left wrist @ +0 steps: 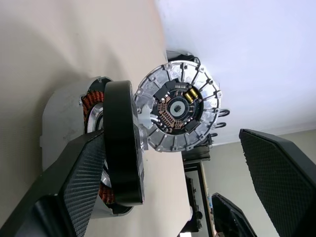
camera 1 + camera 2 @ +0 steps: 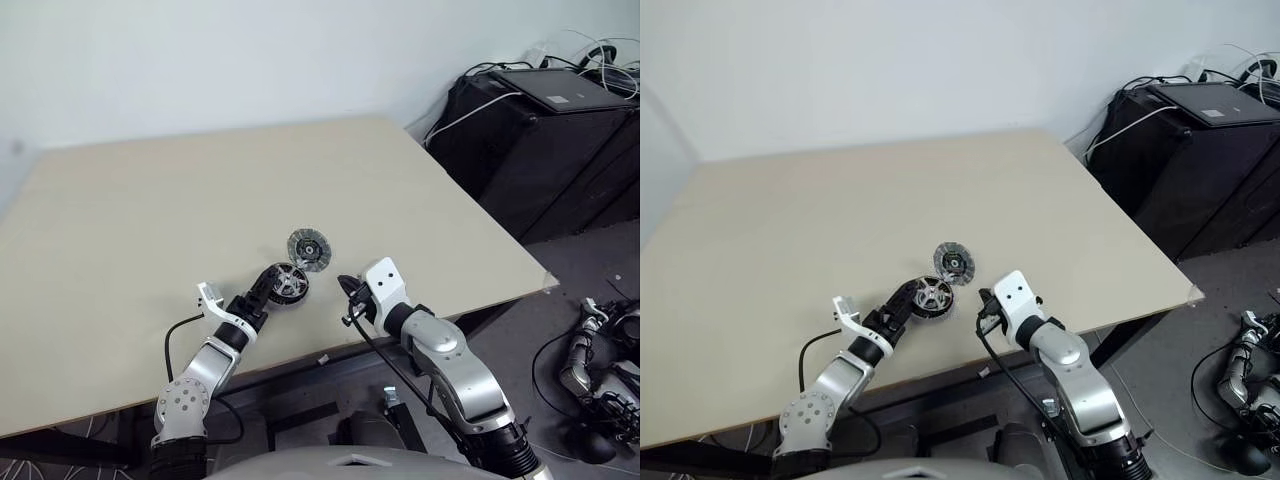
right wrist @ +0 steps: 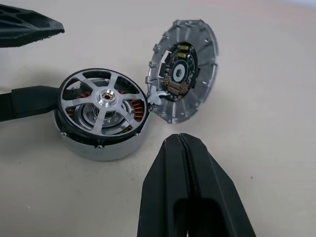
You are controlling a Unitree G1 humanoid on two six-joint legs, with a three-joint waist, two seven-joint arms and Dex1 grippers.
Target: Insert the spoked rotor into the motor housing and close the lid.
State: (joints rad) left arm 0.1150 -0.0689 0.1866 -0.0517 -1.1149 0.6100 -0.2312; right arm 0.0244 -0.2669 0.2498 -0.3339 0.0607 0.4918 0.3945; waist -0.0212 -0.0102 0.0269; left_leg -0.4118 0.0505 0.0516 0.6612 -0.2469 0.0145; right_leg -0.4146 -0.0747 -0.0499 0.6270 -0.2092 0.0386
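Right pincer nearest, jaws shut, empty, just short of the parts. Left pincer spread wide, one finger at the rotor's rim, the other in the air above it, gripping nothing. Spoked rotor sits proud on housing, not seated; lid leans tilted against it. Risk: a nudge from either pincer topples the lid or skids the housing. Pale bare surface; white wall, dark cabinet, cables.
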